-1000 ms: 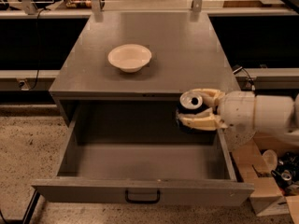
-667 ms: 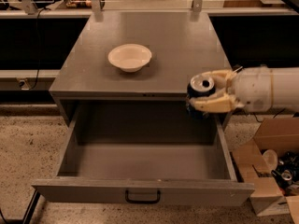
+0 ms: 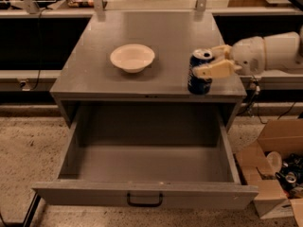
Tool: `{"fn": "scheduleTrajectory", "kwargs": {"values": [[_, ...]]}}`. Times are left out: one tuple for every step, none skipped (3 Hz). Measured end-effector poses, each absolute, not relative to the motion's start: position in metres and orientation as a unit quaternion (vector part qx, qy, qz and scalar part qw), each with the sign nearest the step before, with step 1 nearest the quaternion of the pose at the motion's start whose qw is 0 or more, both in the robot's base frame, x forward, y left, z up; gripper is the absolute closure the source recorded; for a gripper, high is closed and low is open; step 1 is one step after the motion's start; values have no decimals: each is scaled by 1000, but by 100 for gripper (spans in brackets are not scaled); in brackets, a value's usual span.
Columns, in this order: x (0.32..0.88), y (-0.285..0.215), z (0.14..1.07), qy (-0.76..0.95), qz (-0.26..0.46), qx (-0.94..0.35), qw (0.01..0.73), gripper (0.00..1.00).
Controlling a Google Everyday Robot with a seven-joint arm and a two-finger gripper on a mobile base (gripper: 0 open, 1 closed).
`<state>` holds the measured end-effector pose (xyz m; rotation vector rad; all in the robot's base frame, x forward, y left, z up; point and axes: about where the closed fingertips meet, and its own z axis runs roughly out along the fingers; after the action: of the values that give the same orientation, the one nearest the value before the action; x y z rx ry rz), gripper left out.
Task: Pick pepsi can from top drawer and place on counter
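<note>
The pepsi can (image 3: 199, 75), dark blue with a silver top, stands upright over the counter's (image 3: 156, 32) front right part, near its front edge. My gripper (image 3: 208, 63) reaches in from the right and is shut on the can's upper half, one cream finger (image 3: 215, 70) in front and one behind. Whether the can's base touches the counter I cannot tell. The top drawer (image 3: 147, 195) is pulled fully out below, with a dark handle (image 3: 144, 201) at the centre of its front panel. Its inside holds nothing.
A white bowl (image 3: 132, 57) sits on the counter, left of the can. An open cardboard box (image 3: 272, 171) with cans and cups stands on the floor to the right of the drawer. Dark shelves run behind the cabinet.
My gripper has lifted the can from beside the drawer's right edge, up and over the counter's front right part.
</note>
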<state>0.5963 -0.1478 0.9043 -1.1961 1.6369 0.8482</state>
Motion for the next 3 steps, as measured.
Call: {"fn": "scheduleTrajectory", "kwargs": {"values": [[667,-146,922,685,346,-436,470,100],[721,-165,967,697,305,-395,516,100],[725,-175,995,687,290,-393,537,100]]}}
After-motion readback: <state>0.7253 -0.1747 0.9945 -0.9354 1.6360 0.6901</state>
